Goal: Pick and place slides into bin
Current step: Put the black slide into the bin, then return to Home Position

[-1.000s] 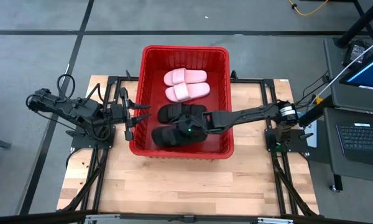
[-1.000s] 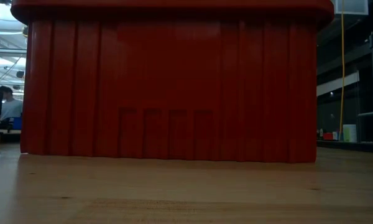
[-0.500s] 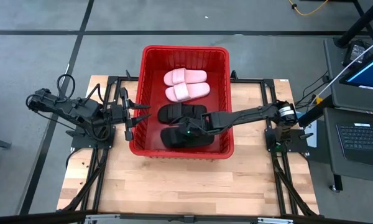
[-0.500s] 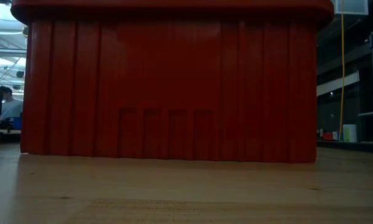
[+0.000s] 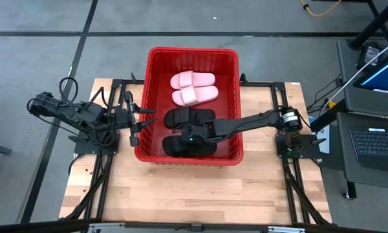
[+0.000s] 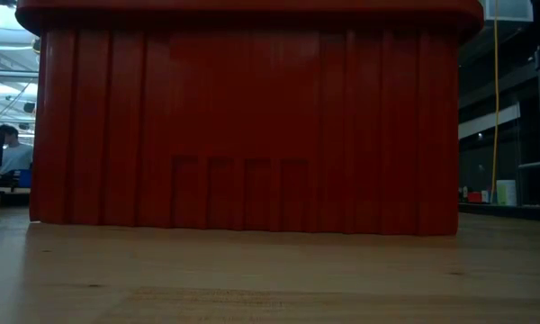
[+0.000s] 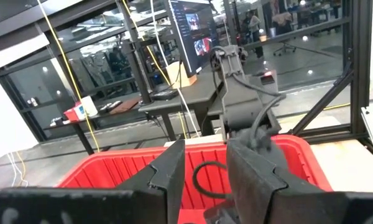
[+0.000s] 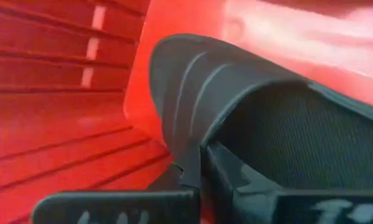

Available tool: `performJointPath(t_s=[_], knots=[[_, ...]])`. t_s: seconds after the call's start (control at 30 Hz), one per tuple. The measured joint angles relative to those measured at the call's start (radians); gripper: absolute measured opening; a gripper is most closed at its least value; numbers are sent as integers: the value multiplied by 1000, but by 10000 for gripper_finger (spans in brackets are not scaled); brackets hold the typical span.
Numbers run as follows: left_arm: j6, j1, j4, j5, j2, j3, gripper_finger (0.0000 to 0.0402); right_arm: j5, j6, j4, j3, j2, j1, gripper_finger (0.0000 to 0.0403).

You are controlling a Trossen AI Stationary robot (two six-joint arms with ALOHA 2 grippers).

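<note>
The red bin (image 5: pixel 156 103) stands on the wooden table and fills the low view (image 6: pixel 247 126). In its far half lie two pink slides (image 5: pixel 194 80) (image 5: pixel 195 95). A black slide (image 5: pixel 189 117) lies in the middle. My right gripper (image 5: pixel 193 136) reaches into the bin from the right and is shut on a second black slide (image 5: pixel 191 146) by the near wall. My left gripper (image 5: pixel 145 120) is held level and part open, its fingertips reaching over the bin's left wall, with nothing between its fingers (image 7: pixel 174 171). My right gripper pinches the black slide's wide strap at its edge (image 8: pixel 185 146) between its two fingers (image 8: pixel 221 163). It comes slanting down from the table's right. The slide sits low in the bin, lengthwise along the near wall; whether its sole rests on the floor I cannot tell.
The bin's ribbed walls (image 8: pixel 62 68) close in around my right gripper. Bare table top (image 5: pixel 181 194) lies near the front edge. A desk with a laptop (image 5: pixel 375 139) stands off the table's right side. In the low view a person (image 6: pixel 9 153) sits far behind the table.
My right gripper has gone down deeper into the bin with the black slide and rolled a little. The slide has sunk from a raised, tilted pose and now lies flatter along the near wall.
</note>
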Motion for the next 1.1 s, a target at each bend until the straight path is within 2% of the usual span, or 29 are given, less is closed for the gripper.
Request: performJointPath(t_s=[0.67,1.1], knots=[[0,0,2,0,0,0,112,7,-78,-70,0,13,-49,12],[0,0,15,0,0,0,112,14,-130,-55,0,14,-61,95]])
